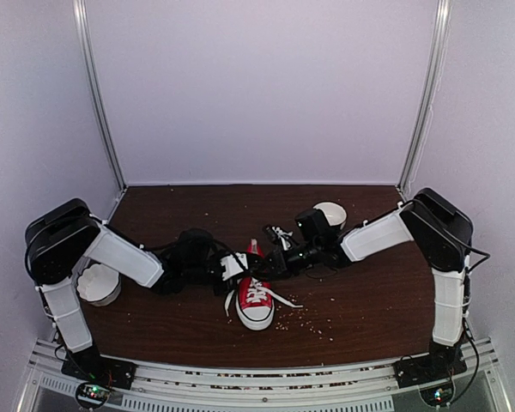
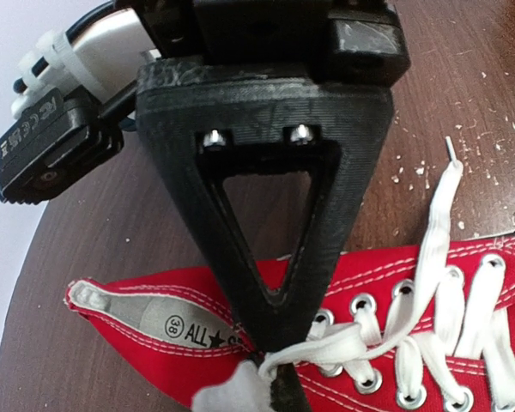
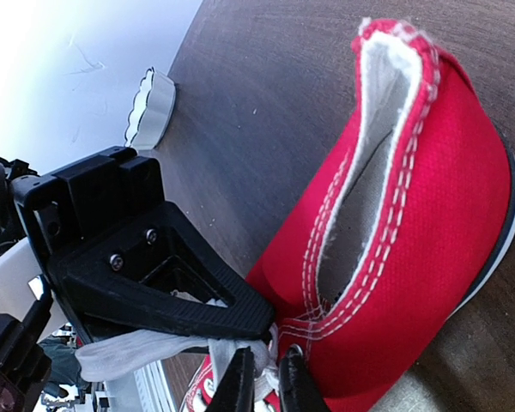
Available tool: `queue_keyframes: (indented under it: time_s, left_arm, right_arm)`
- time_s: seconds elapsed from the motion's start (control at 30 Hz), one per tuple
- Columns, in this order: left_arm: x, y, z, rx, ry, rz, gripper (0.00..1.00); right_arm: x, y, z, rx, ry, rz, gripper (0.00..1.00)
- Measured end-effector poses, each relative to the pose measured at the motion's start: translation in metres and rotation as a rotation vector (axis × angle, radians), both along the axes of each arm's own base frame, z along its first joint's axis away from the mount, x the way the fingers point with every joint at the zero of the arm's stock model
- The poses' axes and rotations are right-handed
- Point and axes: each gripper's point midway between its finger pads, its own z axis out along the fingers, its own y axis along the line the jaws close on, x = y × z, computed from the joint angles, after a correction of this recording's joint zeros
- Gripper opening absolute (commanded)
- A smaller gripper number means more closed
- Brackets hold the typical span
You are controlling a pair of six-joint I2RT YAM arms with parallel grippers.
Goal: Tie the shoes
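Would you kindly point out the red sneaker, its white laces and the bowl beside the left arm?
red sneaker [image 1: 255, 298]: top external view, laced upper.
white laces [image 2: 435, 227]: left wrist view, loose end.
bowl [image 1: 103, 297]: top external view, outer wall.

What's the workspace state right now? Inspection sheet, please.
Surface: brown table, scattered with pale crumbs.
Job's things: red sneaker at centre, toe toward the near edge; laces untied, ends trailing.
Clutter: white bowl at the left edge; second bowl at back right.
Grippers: left gripper shut on laces beside the tongue; right gripper shut on laces near the shoe's opening.
Cables: black cable looped at far right, clear of the sneaker.
Surroundings: white walls, metal frame posts.
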Motion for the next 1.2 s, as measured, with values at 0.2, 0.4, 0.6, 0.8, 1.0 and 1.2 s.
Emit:
queue_keyframes:
  time_s: [0.2, 0.4, 0.6, 0.8, 1.0, 1.2]
  left_arm:
    - [0.0, -0.002, -0.003, -0.005, -0.001, -0.005, 0.0]
    - [-0.001, -0.001, -0.008, 0.003, 0.012, -0.01, 0.0]
    - [-0.001, 0.0, -0.009, 0.007, 0.018, -0.009, 0.0]
    - [-0.001, -0.001, -0.008, 0.001, 0.021, -0.006, 0.0]
    - [-0.002, -0.004, -0.004, -0.016, 0.014, -0.019, 0.08]
    - [-0.001, -0.006, -0.002, -0.018, 0.016, -0.023, 0.36]
  right_arm:
    - [-0.005, 0.004, 0.002, 0.0, -0.002, 0.03, 0.22]
    - [-0.007, 0.011, 0.0, 0.003, 0.006, 0.057, 0.14]
    - [-0.008, 0.012, -0.001, 0.003, 0.008, 0.062, 0.0]
    - [-0.007, 0.009, -0.002, 0.014, 0.008, 0.052, 0.0]
    - [-0.006, -0.001, 0.002, 0.019, 0.002, 0.035, 0.0]
    - [-0.006, -0.002, 0.004, 0.017, -0.001, 0.033, 0.0]
